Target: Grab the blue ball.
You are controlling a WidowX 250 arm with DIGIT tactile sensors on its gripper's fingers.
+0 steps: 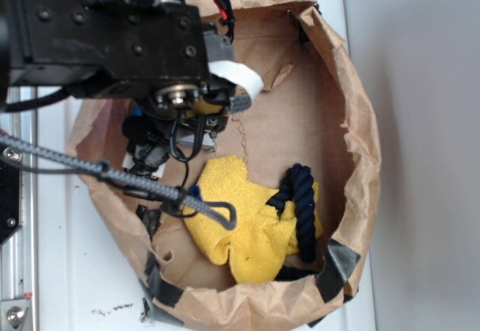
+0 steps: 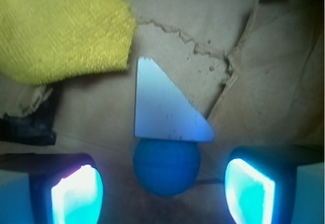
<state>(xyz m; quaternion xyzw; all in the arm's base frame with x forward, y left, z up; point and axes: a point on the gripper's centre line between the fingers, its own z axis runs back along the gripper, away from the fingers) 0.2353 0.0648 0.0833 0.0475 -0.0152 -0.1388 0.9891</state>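
Lining a white surface (image 1: 60, 293), a brown paper bag (image 1: 352, 106) with rolled-down walls holds a yellow cloth (image 1: 247, 230) with a dark navy rope (image 1: 301, 207) draped over it. Only the wrist view shows the blue ball (image 2: 166, 166), touching a grey wedge (image 2: 162, 107) on the bag's floor, between the fingers (image 2: 76, 196) of the gripper (image 2: 162, 191), which stand apart, not touching it.

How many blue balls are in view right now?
1. The blue ball sits between the open fingers, touching the grey wedge. The arm hides it in the exterior view; others could be hidden.
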